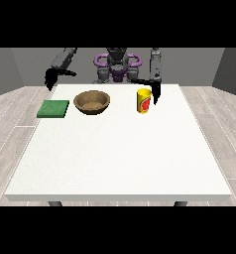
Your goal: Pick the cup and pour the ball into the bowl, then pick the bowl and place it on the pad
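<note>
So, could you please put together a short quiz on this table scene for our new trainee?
1. True or false: the yellow cup with a red label stands upright on the white table.
2. Which lies nearest the view's left: (a) the flat green square pad, (b) the round brown wooden bowl, (c) the cup?
3. Fill in: the hand at the view's right is beside the ____.

Key: 1 true; 2 a; 3 cup.
</note>
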Action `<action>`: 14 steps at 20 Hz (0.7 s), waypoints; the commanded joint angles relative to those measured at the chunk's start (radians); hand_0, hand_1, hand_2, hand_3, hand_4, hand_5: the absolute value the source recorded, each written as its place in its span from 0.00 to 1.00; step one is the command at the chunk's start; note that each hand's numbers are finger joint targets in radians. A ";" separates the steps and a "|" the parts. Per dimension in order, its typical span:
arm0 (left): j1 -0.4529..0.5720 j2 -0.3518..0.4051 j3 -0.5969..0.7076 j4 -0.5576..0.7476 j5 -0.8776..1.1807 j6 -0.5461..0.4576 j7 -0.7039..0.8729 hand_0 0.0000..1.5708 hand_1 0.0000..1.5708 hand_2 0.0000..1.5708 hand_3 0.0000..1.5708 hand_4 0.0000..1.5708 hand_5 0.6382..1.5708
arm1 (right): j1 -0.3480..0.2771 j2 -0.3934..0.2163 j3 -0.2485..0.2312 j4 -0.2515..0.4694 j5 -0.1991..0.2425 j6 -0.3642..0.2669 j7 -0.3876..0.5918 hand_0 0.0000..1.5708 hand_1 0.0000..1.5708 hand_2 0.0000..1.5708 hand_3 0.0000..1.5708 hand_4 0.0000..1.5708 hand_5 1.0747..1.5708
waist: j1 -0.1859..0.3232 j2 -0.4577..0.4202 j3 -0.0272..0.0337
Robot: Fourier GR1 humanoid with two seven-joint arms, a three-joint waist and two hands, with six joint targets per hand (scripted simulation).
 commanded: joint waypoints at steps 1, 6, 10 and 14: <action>-0.062 -0.006 0.004 0.096 -0.001 -0.008 -0.054 0.00 0.00 0.00 0.00 0.00 0.67 | -0.077 -0.055 -0.057 0.102 -0.027 0.023 -0.023 0.00 0.00 0.00 0.00 0.00 0.97 | 0.026 0.038 0.0002; -0.102 0.000 0.063 0.249 0.023 0.011 -0.186 0.00 0.00 0.00 0.00 0.00 0.62 | -0.042 -0.068 -0.051 0.100 -0.020 0.053 -0.058 0.00 0.00 0.00 0.00 0.00 0.98 | -0.002 0.030 0.0000; -0.070 0.096 0.042 0.252 -0.140 0.222 -0.166 0.82 0.82 1.00 1.00 0.50 0.95 | -0.046 -0.070 -0.051 0.075 -0.047 0.082 -0.042 0.00 0.00 0.00 0.00 0.00 0.98 | -0.058 0.038 0.0015; -0.130 0.039 0.049 0.325 -0.185 0.378 -0.210 0.84 0.84 1.00 1.00 0.53 0.94 | -0.098 -0.105 -0.064 0.066 -0.075 0.111 -0.025 0.00 0.00 0.00 0.00 0.00 0.97 | -0.111 0.114 -0.0003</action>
